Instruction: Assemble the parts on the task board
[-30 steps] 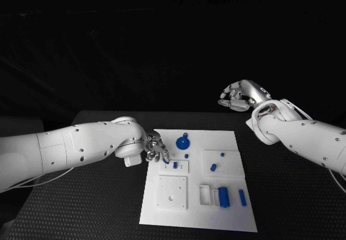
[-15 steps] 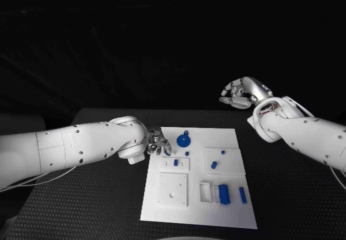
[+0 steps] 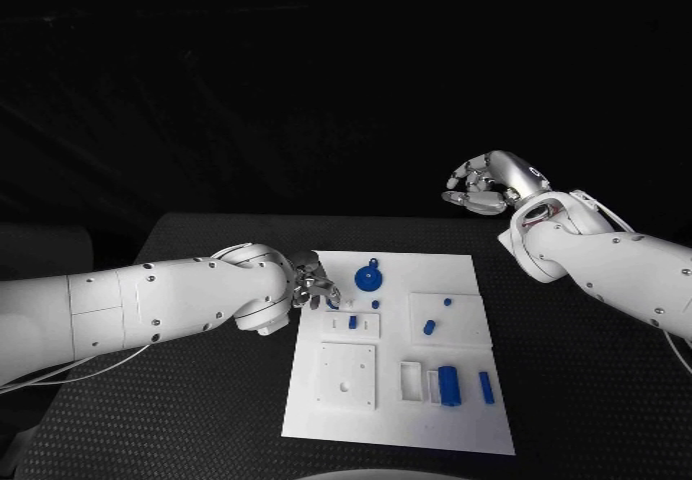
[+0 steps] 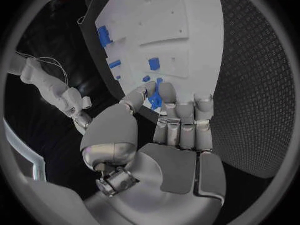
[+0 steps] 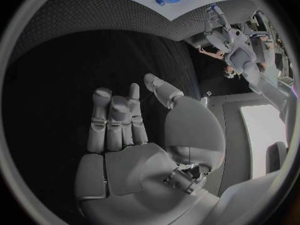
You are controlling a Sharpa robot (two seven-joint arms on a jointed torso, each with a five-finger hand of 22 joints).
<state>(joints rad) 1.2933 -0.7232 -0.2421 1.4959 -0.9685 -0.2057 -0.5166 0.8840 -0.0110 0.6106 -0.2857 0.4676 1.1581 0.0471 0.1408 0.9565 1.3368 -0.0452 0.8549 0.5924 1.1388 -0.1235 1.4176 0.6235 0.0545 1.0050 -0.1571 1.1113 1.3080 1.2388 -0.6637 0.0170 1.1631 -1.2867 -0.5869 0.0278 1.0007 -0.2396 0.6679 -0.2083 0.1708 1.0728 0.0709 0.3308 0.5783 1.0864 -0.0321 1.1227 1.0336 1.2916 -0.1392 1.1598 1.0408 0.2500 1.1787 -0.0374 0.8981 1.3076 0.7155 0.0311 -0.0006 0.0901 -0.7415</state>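
While the left hand hovers at the upper left edge of the white task board, its fingers pinch one small blue part, long axis toward the board. Right of it lie a round blue disc and six smaller blue pieces. At upper right, farther off the bench, the right hand is raised, loosely curled, holding nothing.

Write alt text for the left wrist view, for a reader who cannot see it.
The left hand pinches a small blue part between thumb and fingers, just over the edge of the white task board. More blue parts lie on the board, which sits on the black table.
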